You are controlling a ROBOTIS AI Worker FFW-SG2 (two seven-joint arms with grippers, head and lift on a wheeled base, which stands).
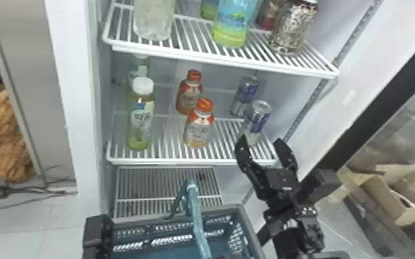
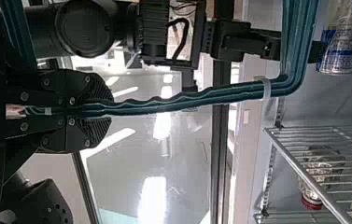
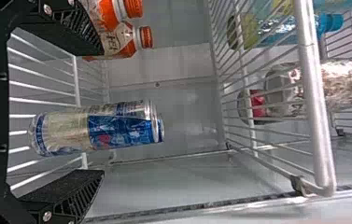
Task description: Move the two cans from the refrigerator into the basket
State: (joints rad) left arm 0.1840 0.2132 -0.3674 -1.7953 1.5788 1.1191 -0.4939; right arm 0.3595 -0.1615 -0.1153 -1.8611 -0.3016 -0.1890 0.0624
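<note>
My right gripper (image 1: 261, 140) is open at the middle shelf's front right, just before the front silver-and-blue can (image 1: 258, 118); the other can (image 1: 244, 94) stands behind it. In the right wrist view, the front can (image 3: 117, 128) appears between the spread fingers of my right gripper (image 3: 102, 112), with space on both sides. My left gripper (image 2: 94, 109) is shut on the green handle (image 2: 187, 98). The basket (image 1: 244, 224) hangs low before the refrigerator, its handle (image 1: 196, 210) rising over it.
Left of the cans, two orange-capped bottles (image 1: 198, 127) and a white-capped bottle (image 1: 141, 117) share the shelf (image 1: 169, 161). The upper shelf (image 1: 224, 63) holds more drinks overhead. The refrigerator's side wall (image 1: 275, 100) rises close on the right.
</note>
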